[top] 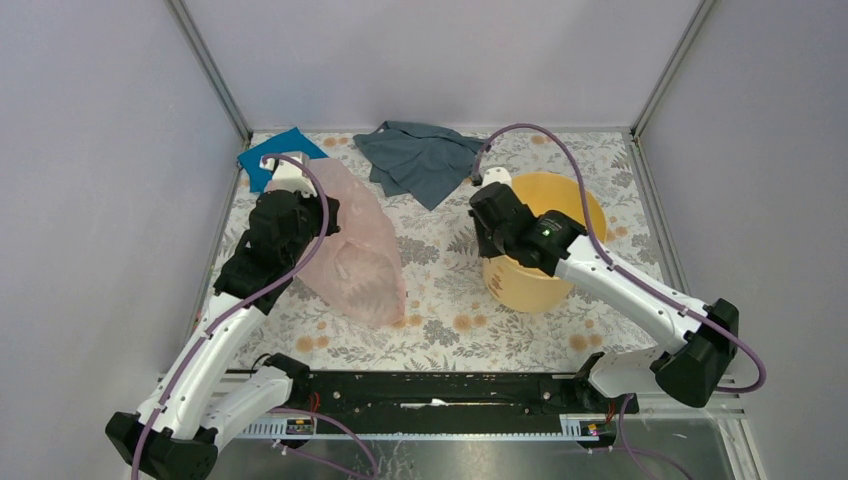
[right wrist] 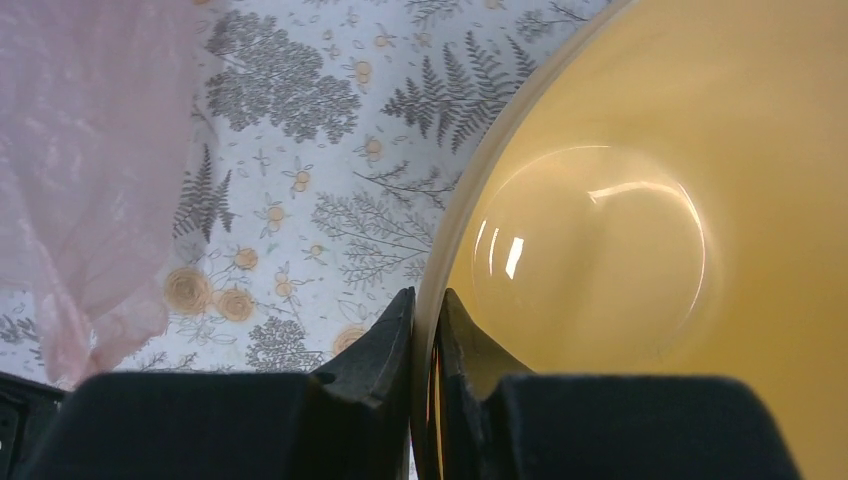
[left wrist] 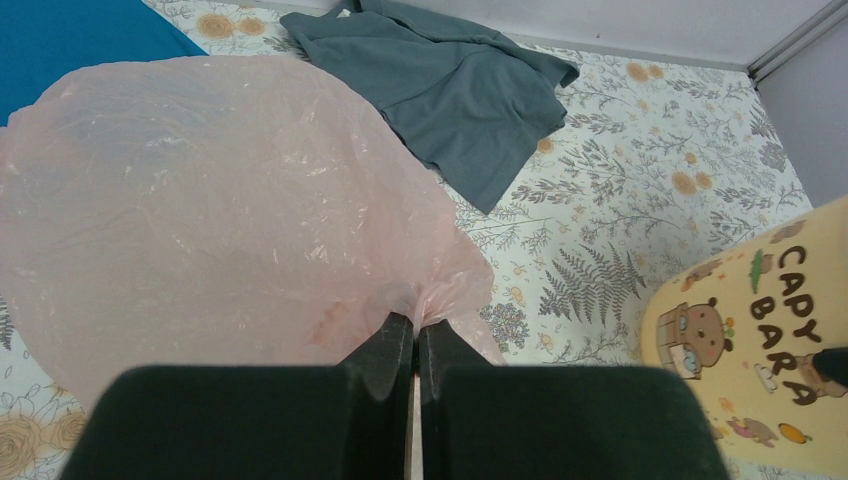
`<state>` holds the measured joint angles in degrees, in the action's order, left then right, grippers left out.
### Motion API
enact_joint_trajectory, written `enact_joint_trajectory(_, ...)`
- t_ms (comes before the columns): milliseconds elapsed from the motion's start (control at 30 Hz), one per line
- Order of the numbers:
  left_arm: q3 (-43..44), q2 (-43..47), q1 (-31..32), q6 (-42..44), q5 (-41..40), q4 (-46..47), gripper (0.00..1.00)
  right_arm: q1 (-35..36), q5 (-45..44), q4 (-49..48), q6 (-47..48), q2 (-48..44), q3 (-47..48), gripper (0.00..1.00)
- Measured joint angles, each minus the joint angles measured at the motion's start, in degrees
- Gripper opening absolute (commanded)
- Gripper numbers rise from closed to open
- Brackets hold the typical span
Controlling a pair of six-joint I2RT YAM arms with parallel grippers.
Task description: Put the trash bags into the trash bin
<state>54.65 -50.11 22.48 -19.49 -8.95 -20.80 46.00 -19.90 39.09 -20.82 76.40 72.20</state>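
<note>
We held the one pink trash bag (top: 350, 255), billowing ahead of our left gripper (left wrist: 415, 325) over the desk (top: 450, 300), with that gripper pinching its gathered film, and the one trash bin (top: 520, 290) stood off to its right, rim nipped by our right gripper (right wrist: 427, 300), one teal cloth (top: 275, 150) and one grey cloth (top: 420, 160) lying beyond.

The trash bag (top: 352, 262) lies left of the trash bin (top: 520, 286).
</note>
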Motion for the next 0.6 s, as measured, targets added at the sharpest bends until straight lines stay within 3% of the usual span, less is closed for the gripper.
enact_joint_trajectory(167, -0.1, 0.0, -0.2, 0.0, 0.0, 0.0, 0.0, 2.7, 0.6, -1.2, 0.6, 1.8, 1.2, 0.09)
enact_joint_trajectory(600, -0.1, 0.2, -0.2, 0.0, -0.1, 0.0, 0.0, 3.0, 2.5, -0.7, -0.8, -1.0, 1.1, 0.61)
